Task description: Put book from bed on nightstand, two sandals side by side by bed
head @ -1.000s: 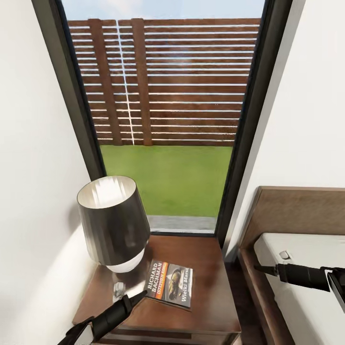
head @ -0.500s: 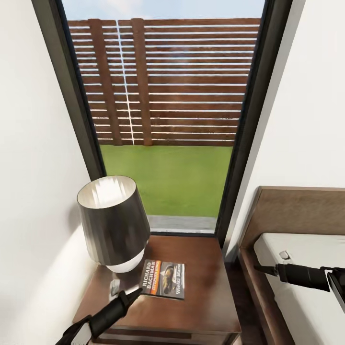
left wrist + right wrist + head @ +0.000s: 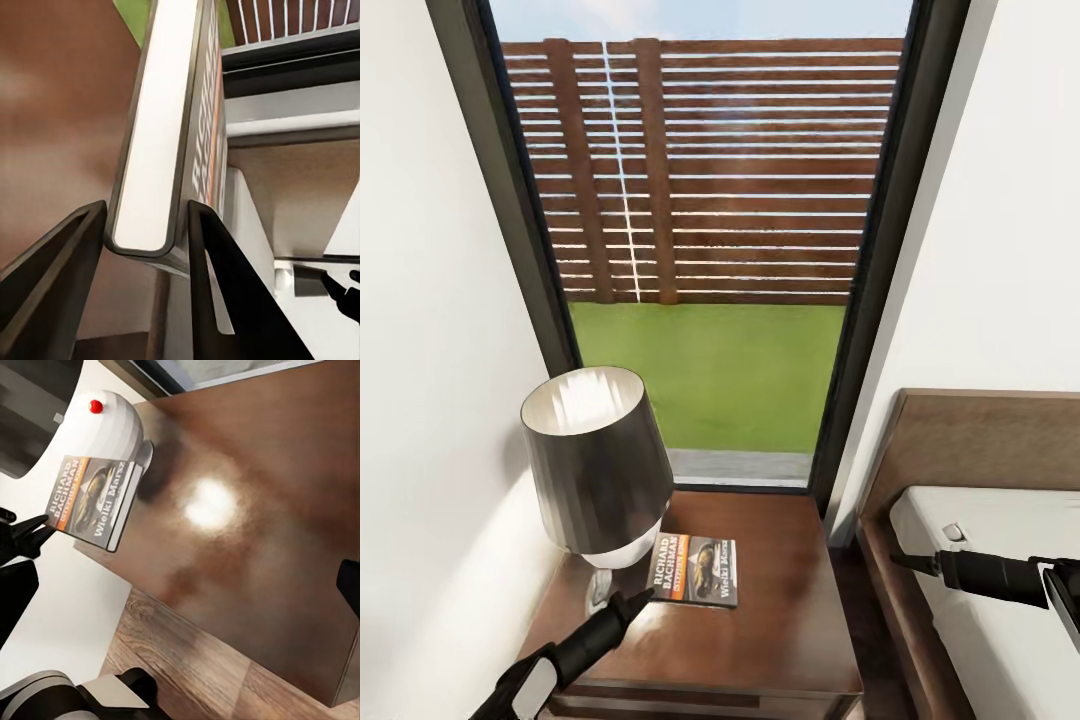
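Step in hand: placing book [image 3: 693, 571] on nightstand [image 3: 790, 600]. Book sits over its left half, beside lamp [image 3: 598, 465]; whether it rests flat, cannot tell. Left end effector [image 3: 638, 598] fingers flank the book's edge, no gap visible, grip uncertain. Right end effector [image 3: 900, 560] over bed [image 3: 980, 530], state unclear. Next: release, retract clear of lamp.

Grey-orange book [image 3: 693, 571], tilted above nightstand [image 3: 790, 610]
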Available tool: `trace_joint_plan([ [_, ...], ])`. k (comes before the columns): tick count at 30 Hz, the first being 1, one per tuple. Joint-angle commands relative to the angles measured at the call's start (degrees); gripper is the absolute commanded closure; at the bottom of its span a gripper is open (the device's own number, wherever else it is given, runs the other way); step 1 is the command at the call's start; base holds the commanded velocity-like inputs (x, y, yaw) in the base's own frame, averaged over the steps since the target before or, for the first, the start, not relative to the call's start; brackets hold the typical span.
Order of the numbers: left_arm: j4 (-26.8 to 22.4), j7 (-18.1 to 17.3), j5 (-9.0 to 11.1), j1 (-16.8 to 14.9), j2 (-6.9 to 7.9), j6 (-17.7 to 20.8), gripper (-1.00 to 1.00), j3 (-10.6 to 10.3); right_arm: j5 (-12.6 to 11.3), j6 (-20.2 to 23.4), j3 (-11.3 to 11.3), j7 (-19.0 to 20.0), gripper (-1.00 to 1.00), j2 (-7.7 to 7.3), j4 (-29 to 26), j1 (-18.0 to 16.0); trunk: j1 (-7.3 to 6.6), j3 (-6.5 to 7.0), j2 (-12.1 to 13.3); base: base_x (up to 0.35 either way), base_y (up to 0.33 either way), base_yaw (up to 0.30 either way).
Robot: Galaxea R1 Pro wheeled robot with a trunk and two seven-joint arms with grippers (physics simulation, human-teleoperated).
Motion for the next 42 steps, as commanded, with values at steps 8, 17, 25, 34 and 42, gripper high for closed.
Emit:
trace_joint_plan([
  [8, -0.09, 0.26, 0.13, -0.03, -0.36, 0.35, 1.00, 0.24, 0.62, 0.47, -0.24, 0.41, -1.00, 0.05, -0.06, -0.04, -0.01, -0.05, -0.02, 0.000, 0.000, 0.000],
  [17, 0.00, 0.38, 0.05, -0.02, -0.36, 0.33, 1.00, 0.27, 0.62, 0.47, -0.24, 0.40, -1.00, 0.13, -0.06, -0.05, -0.01, -0.05, -0.02, 0.000, 0.000, 0.000],
  [25, 0.06, 0.33, 0.11, 0.00, -0.38, 0.34, 1.00, 0.27, 0.62, 0.46, -0.24, 0.40, -1.00, 0.14, -0.06, -0.06, 1.75, -1.49, -3.23, 0.000, 0.000, 0.000],
  [34, 0.09, 0.36, 0.11, 0.01, -0.35, 0.34, 1.00, 0.34, 0.62, 0.47, -0.24, 0.40, -1.00, 0.14, -0.06, -0.03, 3.29, -2.75, -6.04, 0.000, 0.000, 0.000],
  [42, 0.09, 0.35, 0.11, 0.01, -0.34, 0.34, 1.00, 0.36, 0.62, 0.46, -0.24, 0.40, -1.00, 0.14, -0.06, -0.05, 4.39, -3.64, -8.05, 0.000, 0.000, 0.000],
])
